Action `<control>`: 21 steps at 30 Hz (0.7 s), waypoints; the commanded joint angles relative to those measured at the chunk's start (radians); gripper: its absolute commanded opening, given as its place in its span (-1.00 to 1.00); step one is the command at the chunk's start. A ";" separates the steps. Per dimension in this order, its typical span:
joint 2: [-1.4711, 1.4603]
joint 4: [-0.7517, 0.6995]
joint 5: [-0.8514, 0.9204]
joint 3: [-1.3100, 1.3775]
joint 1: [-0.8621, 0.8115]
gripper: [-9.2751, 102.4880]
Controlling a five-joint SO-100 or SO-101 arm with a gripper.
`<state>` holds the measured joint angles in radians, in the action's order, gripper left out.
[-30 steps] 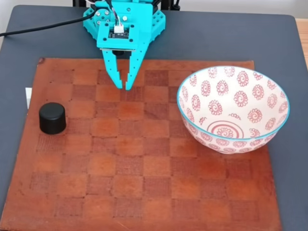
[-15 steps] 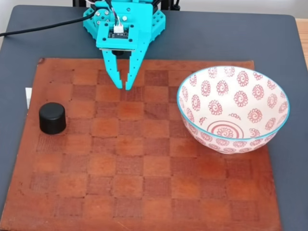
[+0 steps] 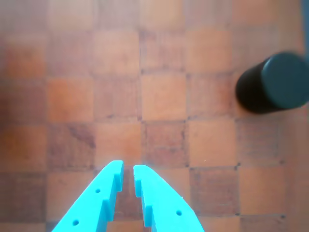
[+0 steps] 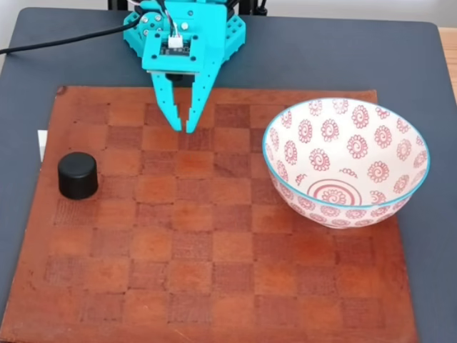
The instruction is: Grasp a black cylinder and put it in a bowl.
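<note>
At the bottom edge of the wrist view, around 6 o'clock, the gripper point(image 3: 127, 170) is showing as two turquoise fingers with only a narrow slit between their tips, holding nothing. They are hanging over the brown checkered board point(image 3: 145, 96). The black cylinder point(image 3: 273, 84) is sitting out at about 2 o'clock from the fingertips, near the frame's right edge and slightly blurred, well apart from the fingers.

In the fixed view, the gripper point(image 4: 182, 128) is pointing down at the board's point(image 4: 214, 286) top edge, at roughly 12 o'clock of the picture, its fingers nearly closed and empty. The black cylinder point(image 4: 78, 175) is standing upright at 9 o'clock, near the board's left edge, well apart from the gripper. The bowl point(image 4: 346, 161) is resting at 3 o'clock, on the board's right side, with nothing in it.

Against the pictures from half a second and a second ago, almost nothing is changing: the cylinder and the bowl are staying where they were, and the gripper is sitting at the same spot, perhaps a shade higher, with its fingers just as narrow. That suggests the task is barely beginning. The arm is probably going to have to swing toward 9 o'clock in the fixed view, and the fingers are needing to spread much wider before they can pass around the cylinder.
</note>
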<state>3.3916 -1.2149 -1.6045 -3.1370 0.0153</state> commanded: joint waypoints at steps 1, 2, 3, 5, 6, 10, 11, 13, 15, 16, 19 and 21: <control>0.035 0.014 -0.003 0.066 0.002 -0.82; 0.034 0.014 -0.003 0.074 -0.002 -0.82; 0.034 0.014 -0.002 0.080 -0.002 -0.82; 0.034 0.006 -0.002 0.095 -0.005 -0.82; 0.034 0.000 -0.002 0.101 -0.006 -0.82; 0.029 -0.002 -0.002 0.124 -0.006 -0.82; 0.020 -0.003 -0.002 0.129 -0.006 -0.82; -0.026 -0.014 -0.002 0.156 -0.008 -0.82; -0.101 -0.017 -0.002 0.202 -0.005 -0.82; -0.146 -0.014 -0.002 0.227 -0.003 -0.82; -0.278 -0.006 -0.002 0.304 0.000 -0.82; -0.351 -0.006 -0.002 0.357 0.002 -0.82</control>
<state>3.0940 -1.2287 -1.6045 -2.8701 0.0138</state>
